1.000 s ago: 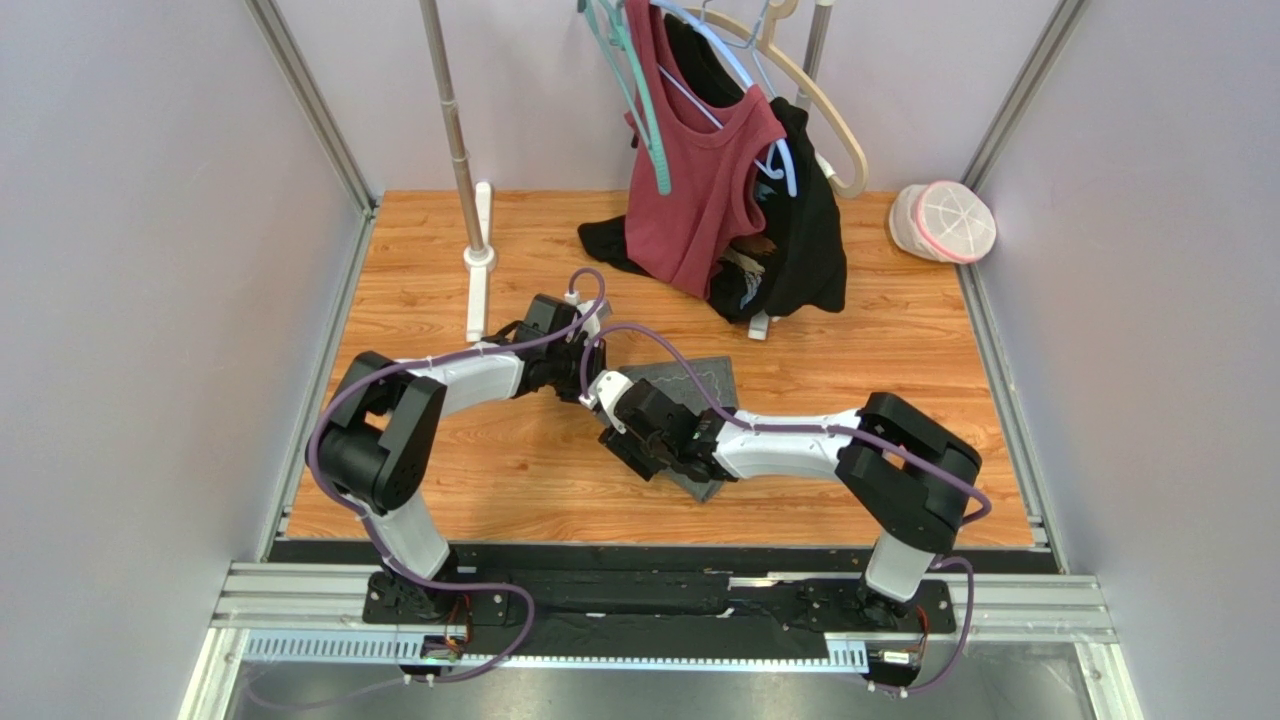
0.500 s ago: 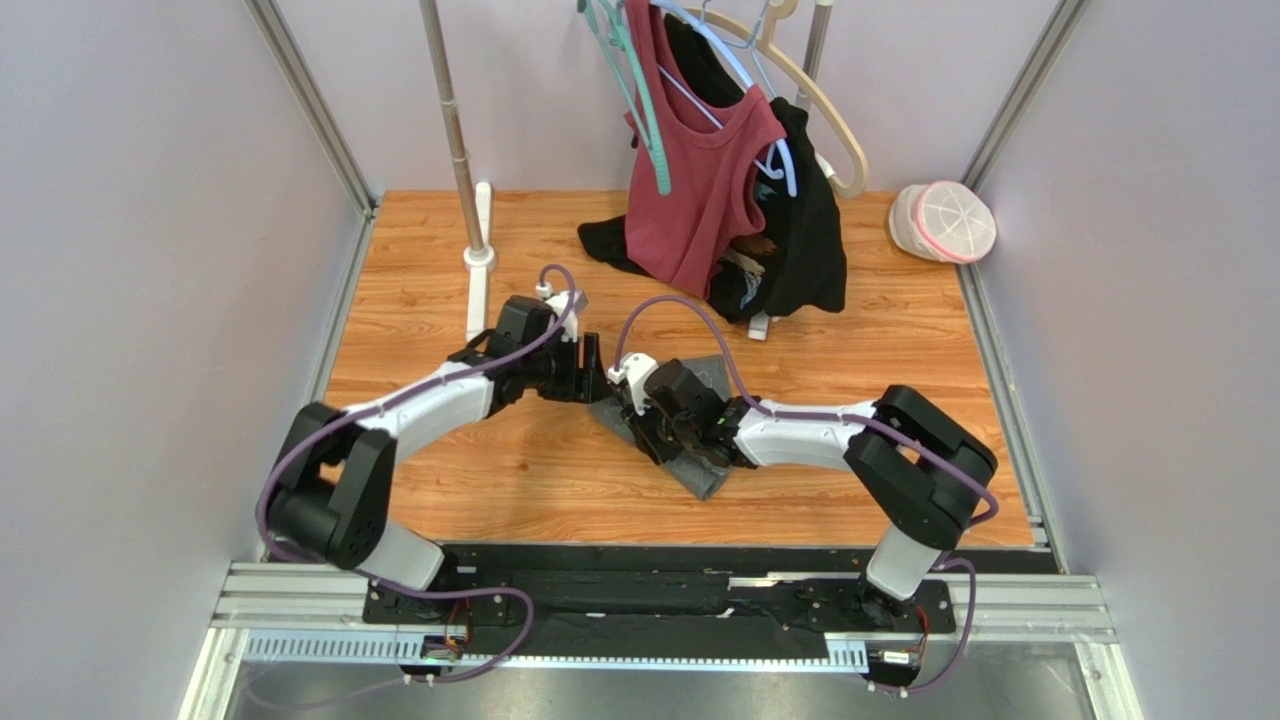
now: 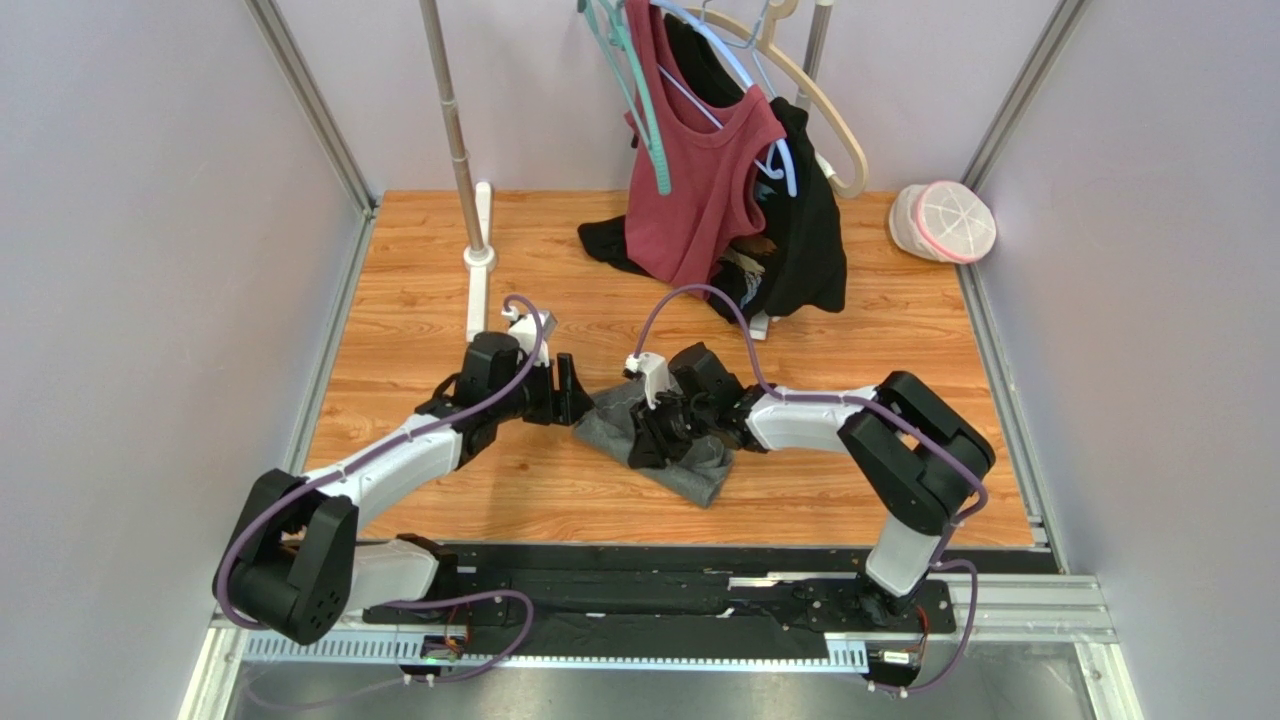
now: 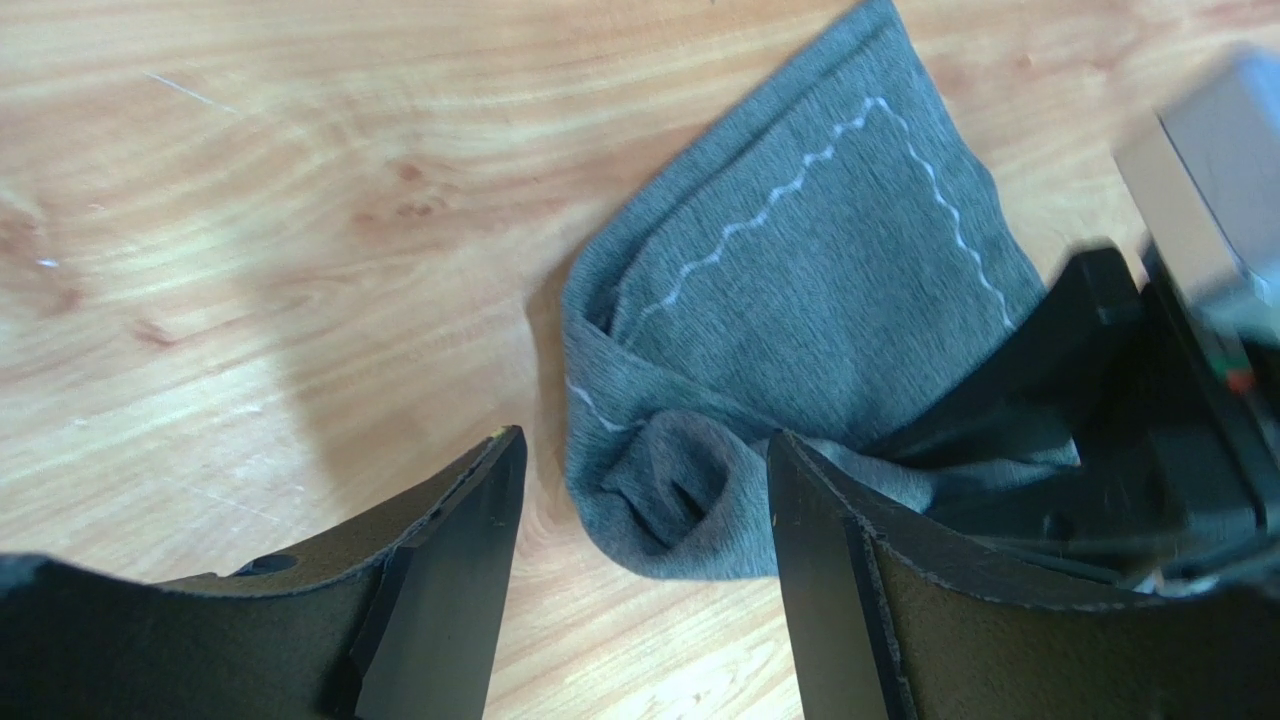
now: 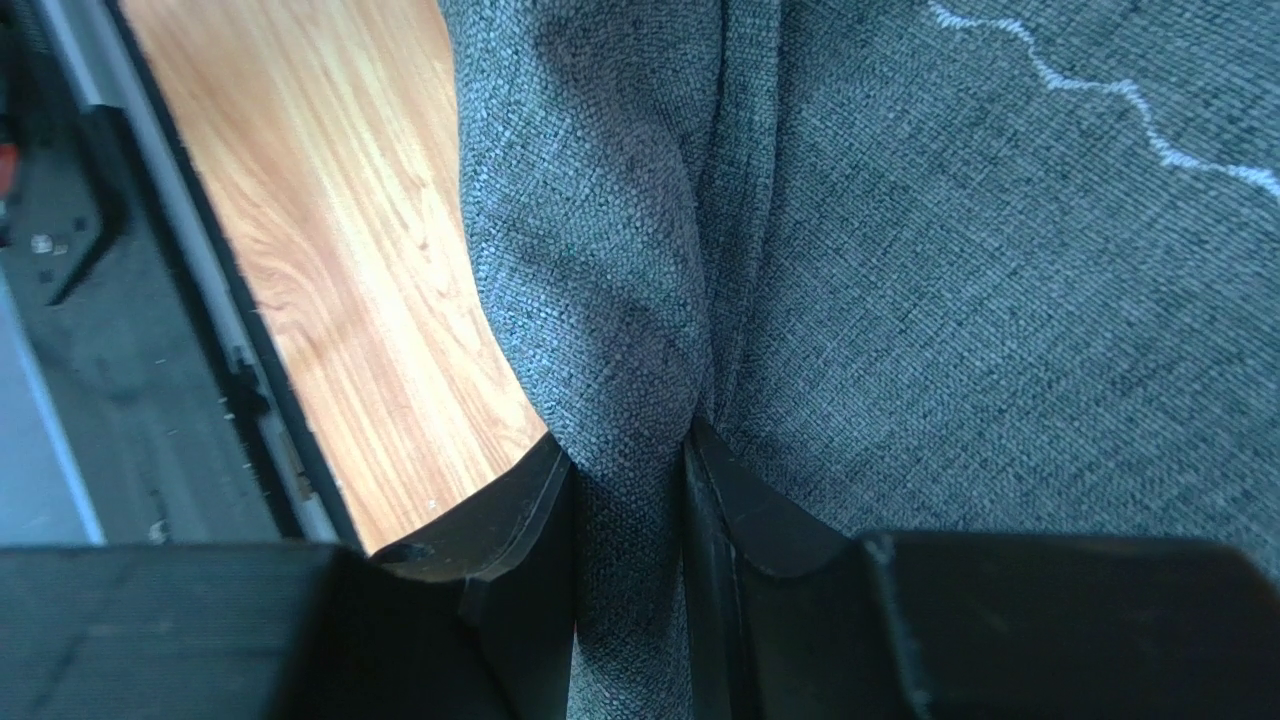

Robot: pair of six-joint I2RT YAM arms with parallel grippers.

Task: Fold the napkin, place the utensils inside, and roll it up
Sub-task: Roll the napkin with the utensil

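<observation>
Your left arm had risen beside the napkin [image 3: 688, 473]; right fingers [image 5: 504, 537] clamped a fold, left fingers [image 4: 451, 600] gaped at its bunched end. Rolling looked unfinished, spoon unseen.

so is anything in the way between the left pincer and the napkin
Nothing visible. The left pincer is open, and the bunched corner of the napkin lies right ahead of its fingertips on the wooden table. The right pincer is shut on a fold of the napkin.
</observation>
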